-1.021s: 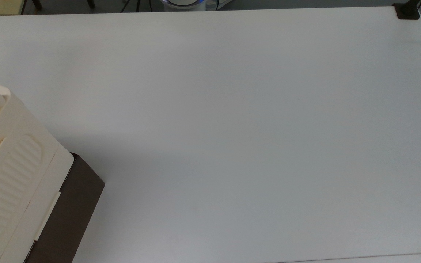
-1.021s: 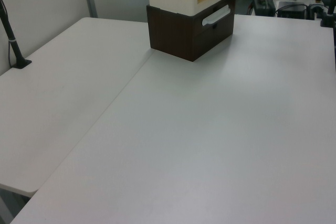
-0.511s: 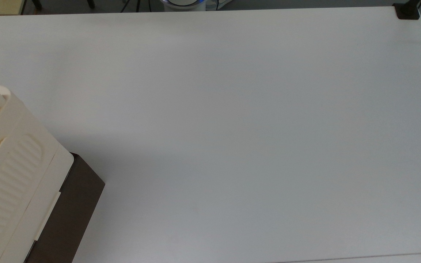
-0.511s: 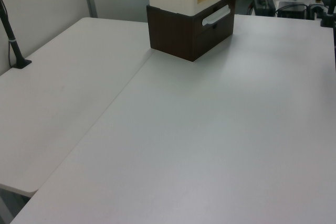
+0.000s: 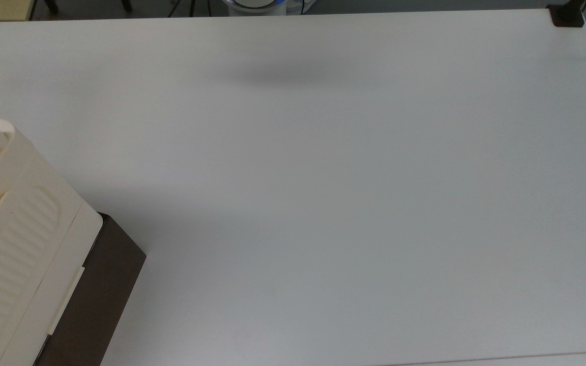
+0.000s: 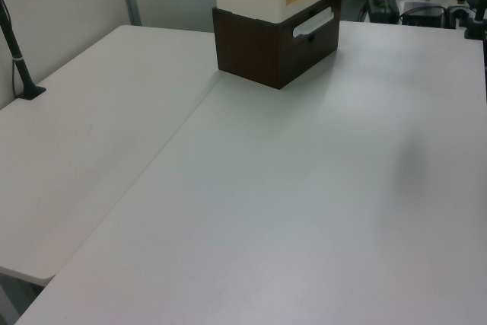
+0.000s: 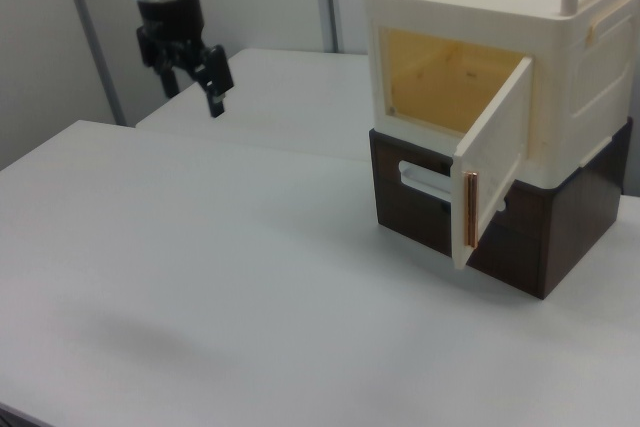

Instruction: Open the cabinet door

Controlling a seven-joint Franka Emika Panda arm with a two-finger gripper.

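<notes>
White tabletops are filling most of the scene: a large table point(image 7: 250, 277) is meeting a second one point(image 6: 84, 112) along a straight seam, and pale partition walls with grey metal posts are standing behind them. Starting at the right view's left, the gripper point(image 7: 192, 75) is hanging from the arm well above the table, its two dark fingers point(image 7: 214, 77) standing spread apart with nothing between them, and a soft shadow is lying on the table surface below. Moving toward the right view's right, the cabinet point(image 7: 560, 77) is sitting on the table, well apart from the gripper; its cream upper box is resting on a dark brown base with a white drawer handle point(image 7: 425, 179). The cabinet door point(image 7: 495, 162) is hanging wide open, swung out toward the camera with a copper-coloured handle strip point(image 7: 470, 209) along its free edge, and the yellowish inside of the compartment is showing. In the top view, the cabinet point(image 5: 13, 244) is occupying the top view's lower left corner, while a black clamp point(image 5: 567, 15) is gripping the table's far right corner. In the left view, a black post point(image 6: 15, 51) is rising from the second table at the left view's left, and the cabinet point(image 6: 266, 28) is standing at the far end.
</notes>
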